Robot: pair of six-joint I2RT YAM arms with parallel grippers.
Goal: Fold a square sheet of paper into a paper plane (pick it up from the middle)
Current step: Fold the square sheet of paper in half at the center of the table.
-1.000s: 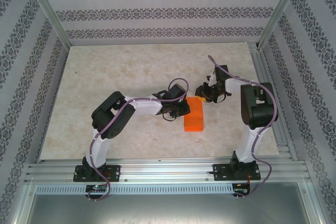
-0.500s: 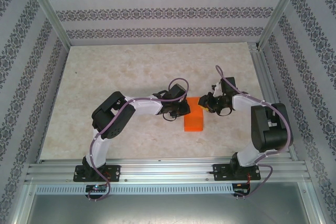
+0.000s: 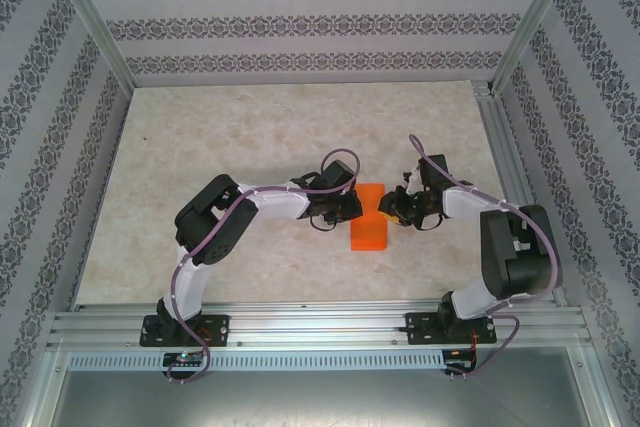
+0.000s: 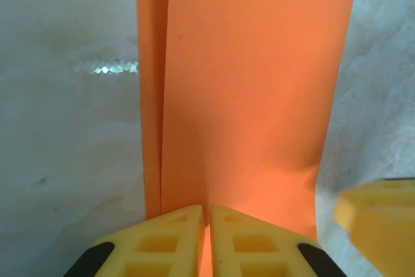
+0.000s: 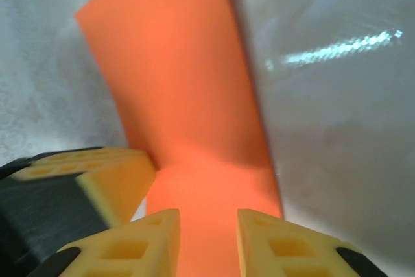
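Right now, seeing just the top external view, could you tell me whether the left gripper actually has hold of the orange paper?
Observer: Yes, the left gripper is shut on an edge of the square sheet of paper.
Operator: Is the sheet a single layer there?
Observer: No, it is folded; the left wrist view shows a second layer peeking out along one side.
Operator: And the right gripper?
Observer: The right gripper has its jaws apart, with the paper showing between them.
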